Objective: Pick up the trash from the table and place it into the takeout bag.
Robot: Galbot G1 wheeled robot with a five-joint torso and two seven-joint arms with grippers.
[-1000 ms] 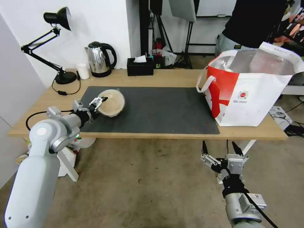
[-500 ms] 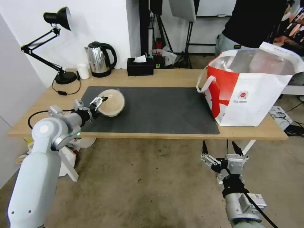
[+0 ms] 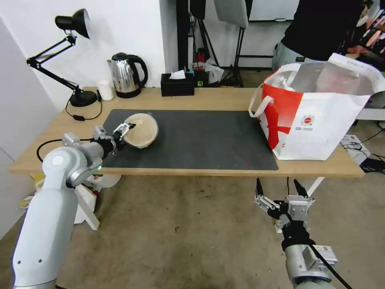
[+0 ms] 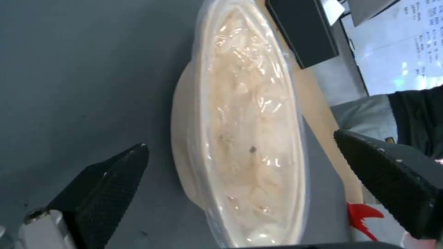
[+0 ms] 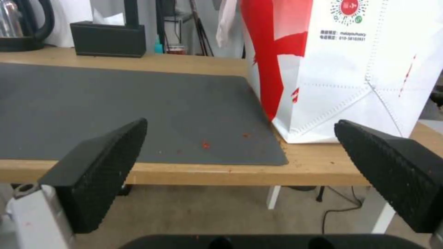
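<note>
Near the table's [image 3: 208, 98] left edge, our left gripper [image 3: 125, 130], jaws wide, has barely moved, still straddling the ungrasped tan paper bowl [image 3: 141, 129].

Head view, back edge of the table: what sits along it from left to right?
Lamp → small white cup → kettle → tissue box → takeout bag at the right end.
</note>
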